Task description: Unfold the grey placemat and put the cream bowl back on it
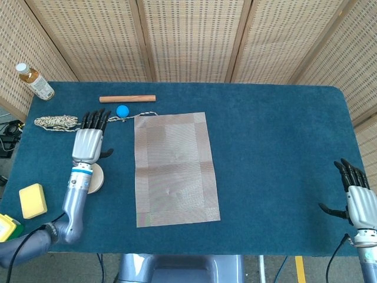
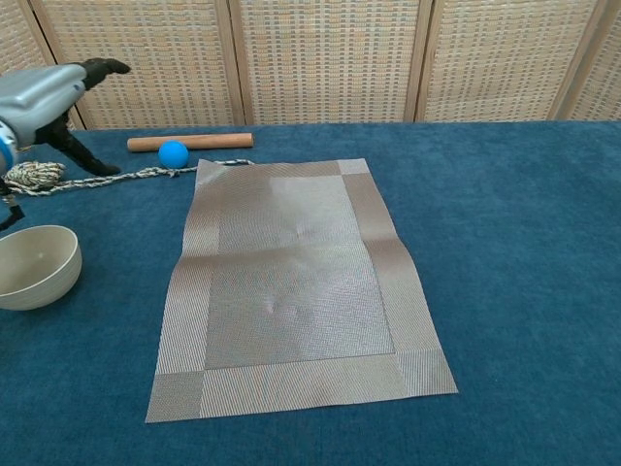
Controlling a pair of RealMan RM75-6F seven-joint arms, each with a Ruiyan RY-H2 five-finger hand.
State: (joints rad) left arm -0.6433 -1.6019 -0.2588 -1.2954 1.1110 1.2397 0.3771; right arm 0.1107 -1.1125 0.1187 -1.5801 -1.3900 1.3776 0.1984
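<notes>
Half done: placemat (image 1: pixel 175 167) lies unfolded; our left hand (image 1: pixel 88 143), fingers spread and empty, must next grasp the cream bowl (image 2: pixel 37 266)

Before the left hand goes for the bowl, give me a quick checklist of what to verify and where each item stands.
1. Grey placemat fully unfolded and lying flat: ok, though a slight crease shows across its middle.
2. Placemat bare, with room for the bowl: ok.
3. Left hand holding nothing, fingers apart: ok.
4. Cream bowl upright and off the mat, on the table to its left: ok; in the head view the left forearm partly covers it.
5. Rope and blue ball out of the way between bowl and mat: ok, both lie beyond the bowl, though the rope's end touches the mat's far corner.
6. Right hand away from the work area: ok, at the table's near right edge, holding nothing.
</notes>
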